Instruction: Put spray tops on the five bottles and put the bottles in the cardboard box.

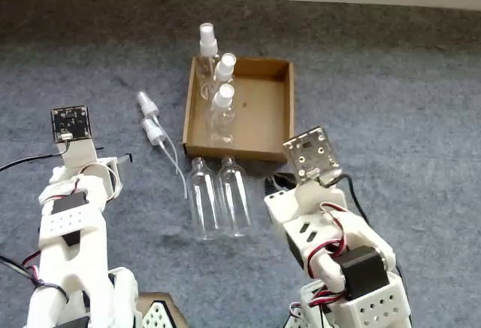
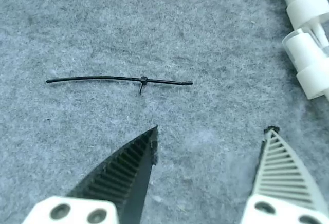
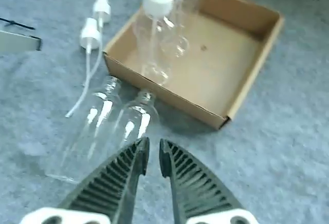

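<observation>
Here the loose spray tops [image 1: 154, 131] lie just far-right of the wide-open left end effector [image 2: 212, 129]; the nearly closed right end effector [image 3: 153, 142] faces the uncapped bottles [image 1: 218, 196].

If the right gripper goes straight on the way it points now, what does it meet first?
Probably the nearer uncapped bottle lying just ahead of the right gripper; the cardboard box lies beyond.

high: overhead, far | left wrist: close, straight down | right wrist: oblique, shares cardboard box [image 3: 221, 59] with high
</observation>
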Motion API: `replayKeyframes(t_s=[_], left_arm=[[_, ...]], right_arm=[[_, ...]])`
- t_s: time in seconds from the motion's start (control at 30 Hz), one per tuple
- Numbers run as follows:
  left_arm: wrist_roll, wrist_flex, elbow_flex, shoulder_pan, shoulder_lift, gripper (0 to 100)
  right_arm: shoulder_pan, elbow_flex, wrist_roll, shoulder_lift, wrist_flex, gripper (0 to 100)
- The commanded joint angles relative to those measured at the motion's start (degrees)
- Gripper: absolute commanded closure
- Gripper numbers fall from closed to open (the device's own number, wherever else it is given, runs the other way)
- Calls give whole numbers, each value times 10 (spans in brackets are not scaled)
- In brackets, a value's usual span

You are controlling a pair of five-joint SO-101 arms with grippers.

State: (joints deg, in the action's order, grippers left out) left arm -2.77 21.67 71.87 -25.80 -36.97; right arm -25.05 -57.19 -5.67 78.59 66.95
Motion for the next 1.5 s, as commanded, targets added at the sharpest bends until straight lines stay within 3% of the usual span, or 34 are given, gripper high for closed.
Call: replayKeyframes(t_s=[0.0, 0.27, 0.4, 0.57, 0.7, 1.0, 1.2, 1.47], left_arm=[[2, -21, -2, 5, -2, 713], [2, -22, 0, 6, -2, 713], [2, -22, 0, 6, -1, 713], [2, -22, 0, 6, -1, 713], [2, -22, 0, 6, -1, 713], [2, -22, 0, 6, -1, 713], [2, -22, 0, 7, -1, 713], [2, -22, 0, 7, -1, 713]], right_arm=[[23, 24, 6, 1, 2, 989], [17, 13, 8, -109, -39, 988], [-57, 93, 5, -236, -7, 983], [-167, 183, 9, -353, 58, 892], [-208, 207, 11, -410, 57, 882], [-209, 204, 55, -495, -15, 877], [-213, 207, 90, -525, -23, 753], [-213, 166, 131, -529, -110, 741]])
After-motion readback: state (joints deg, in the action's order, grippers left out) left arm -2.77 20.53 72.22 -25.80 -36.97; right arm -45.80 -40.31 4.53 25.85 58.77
